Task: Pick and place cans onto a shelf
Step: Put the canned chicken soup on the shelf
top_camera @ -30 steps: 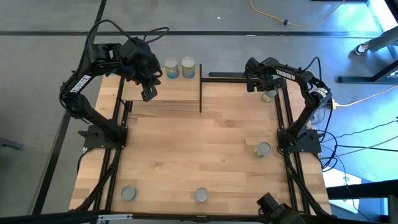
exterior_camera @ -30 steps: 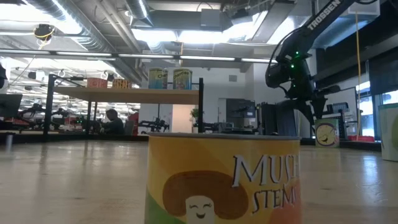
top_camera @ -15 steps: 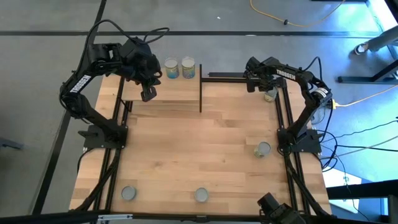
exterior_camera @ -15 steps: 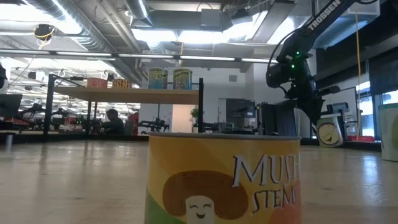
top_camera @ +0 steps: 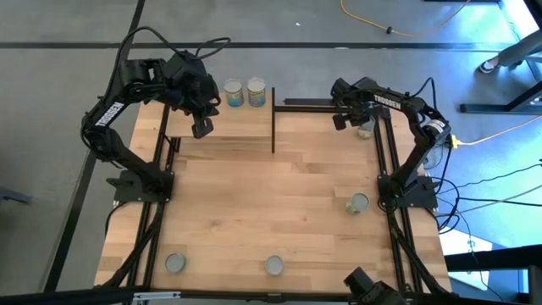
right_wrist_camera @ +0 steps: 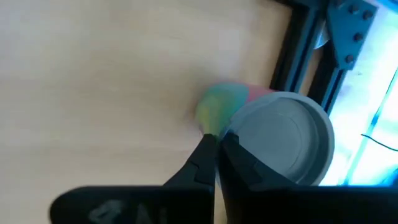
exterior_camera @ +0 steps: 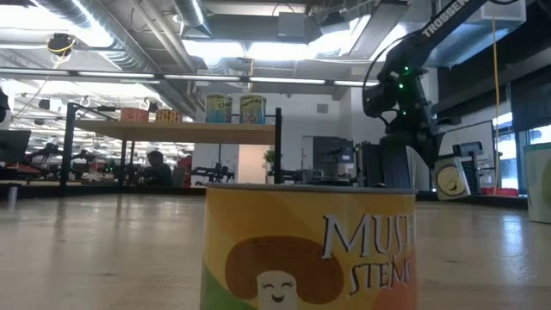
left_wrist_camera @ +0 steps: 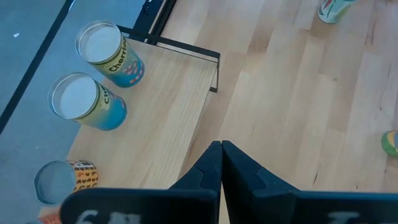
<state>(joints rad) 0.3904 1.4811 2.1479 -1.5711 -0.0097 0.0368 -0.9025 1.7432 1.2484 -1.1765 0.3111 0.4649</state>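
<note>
High view: two cans (top_camera: pixel 244 92) stand on the shelf (top_camera: pixel 222 124) at upper left, just right of the left gripper (top_camera: pixel 202 128), fingers pressed together. Upper right, the right gripper (top_camera: pixel 340 121) holds a cream can (top_camera: pixel 366 129). Right wrist view: its fingers (right_wrist_camera: pixel 202 163) pinch the can's rim.

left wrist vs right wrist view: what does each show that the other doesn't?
Left wrist only: the shelf carrying two blue-labelled cans and an orange-labelled can, with the left gripper shut above it. Right wrist only: one can with a green and red label held tilted above the table beside the black frame, and the right gripper shut on its rim. Both: light wood tabletop and that arm's own closed dark fingers.
</note>
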